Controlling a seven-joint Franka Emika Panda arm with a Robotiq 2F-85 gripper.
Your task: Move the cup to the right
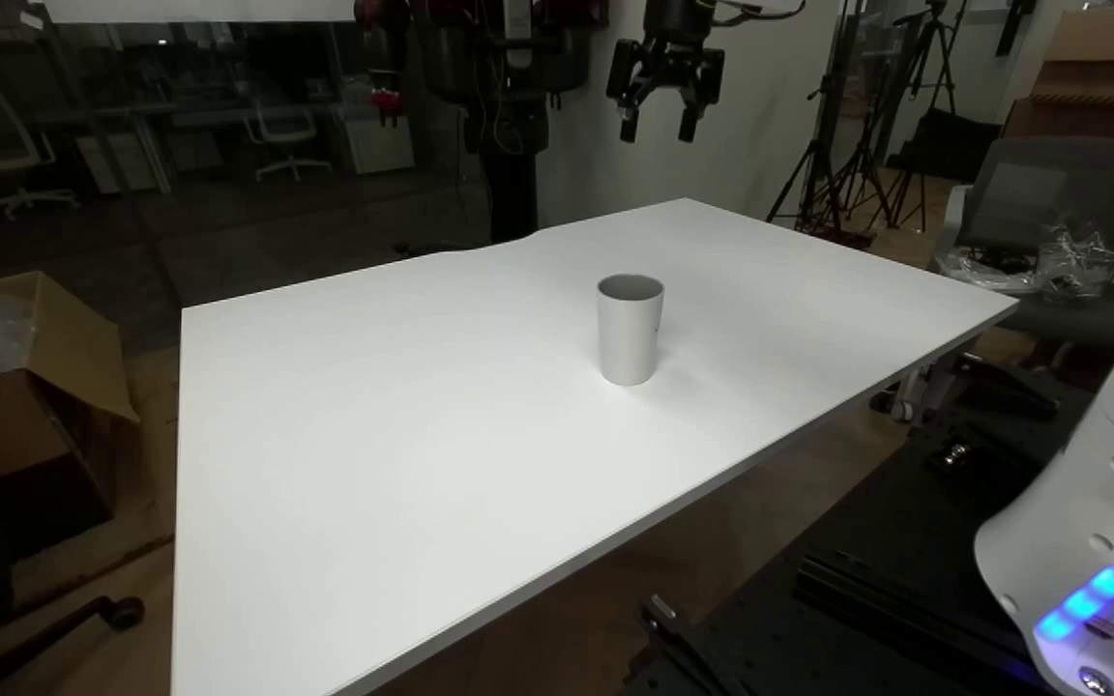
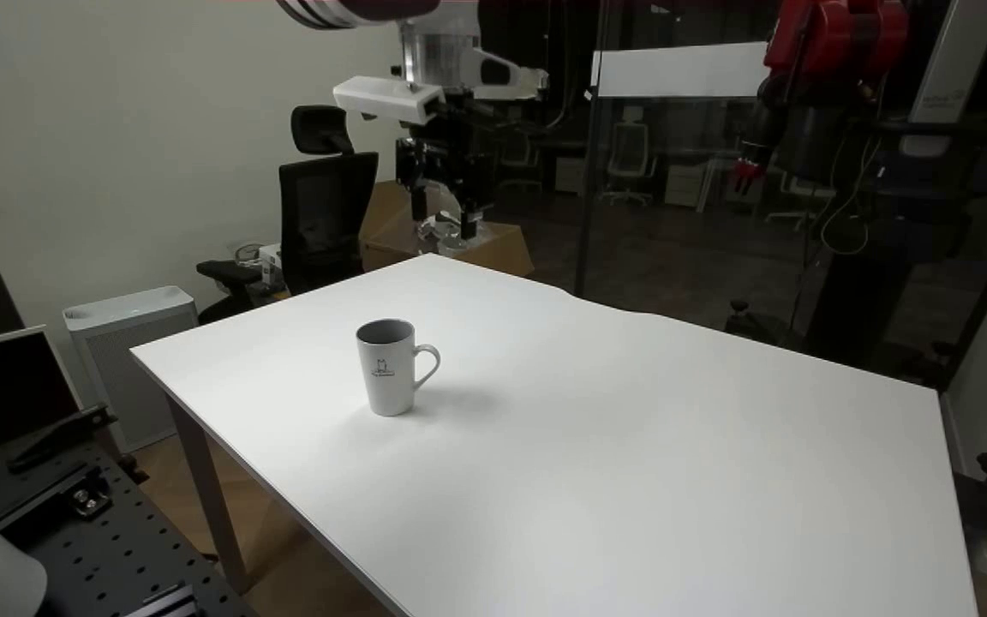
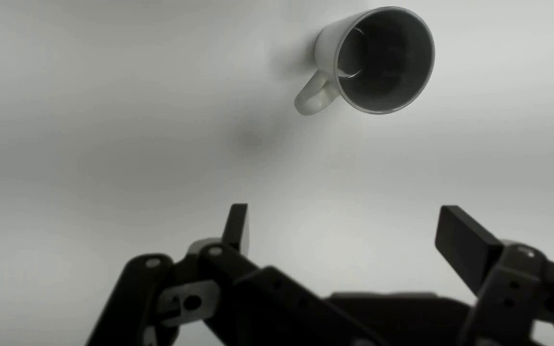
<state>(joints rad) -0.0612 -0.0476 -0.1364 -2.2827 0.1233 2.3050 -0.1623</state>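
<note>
A white cup [image 1: 629, 333] with a grey inside stands upright on the white table [image 1: 373, 464]. Its handle and a small dark print show in an exterior view [image 2: 389, 373]; the handle is hidden in the other camera's picture of it. In the wrist view the cup [image 3: 385, 62] is at the upper right, seen from above, with its handle toward the lower left. My gripper [image 1: 659, 130] is open and empty, high above the table and apart from the cup. It also shows in an exterior view [image 2: 445, 221] and in the wrist view [image 3: 342, 226], its fingers wide apart below the cup's image.
The table's edges show in both exterior views. A dark bench [image 2: 99, 548] with the robot's base stands beside the table. A red and black robot [image 2: 836, 51] stands behind the far edge. Chairs [image 2: 322, 214], tripods [image 1: 866, 135] and a cardboard box [image 1: 44, 387] stand around the table.
</note>
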